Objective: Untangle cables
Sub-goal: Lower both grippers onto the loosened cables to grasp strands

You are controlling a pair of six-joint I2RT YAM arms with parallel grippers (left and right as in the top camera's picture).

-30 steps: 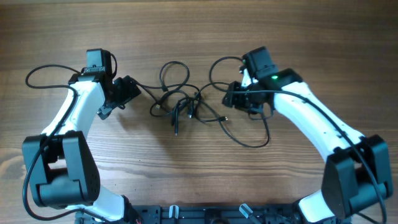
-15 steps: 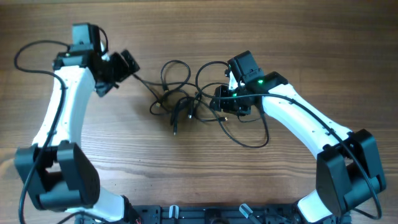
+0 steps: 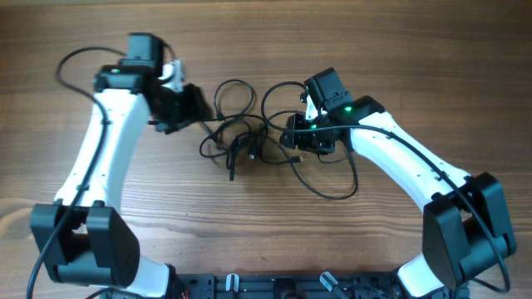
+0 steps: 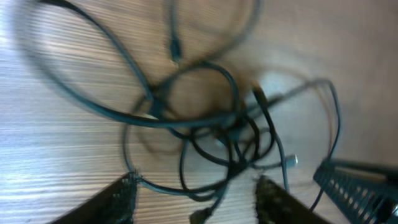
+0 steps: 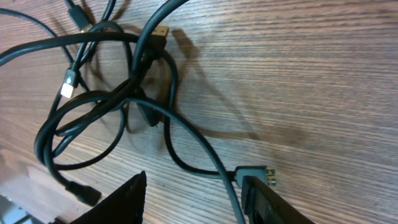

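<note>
Risk: if either arm pulled now, I judge that the knot in the thin black flexible cables (image 3: 241, 137) could become tighter instead of looser.
Cause: several loops crossed each other in one place, so a pull on one strand would drag the others along.
Second risk: a small grey plug (image 5: 258, 175) lay just beside the right jaws. A closing there could catch the plug or miss the thin cord completely.
Left arm pose: it reached forward and bent inward. The left gripper (image 3: 193, 108) was at the left edge of the tangle, raised over the brown wooden bench (image 3: 266, 41).
Right arm pose: it stretched in from the right side. The right gripper (image 3: 293, 139) pointed left into the right edge of the tangle.
Left jaws: they stood wide apart and held nothing. The left wrist view was blurred, and the knot lay in front of them.
Right jaws: they stood half open. One cable strand ran down between them, but it was not clamped.
Cables: they lay on the bench between the two grippers, not yet separated. A gold-tipped plug (image 5: 158, 31) rested on top of the knot.
</note>
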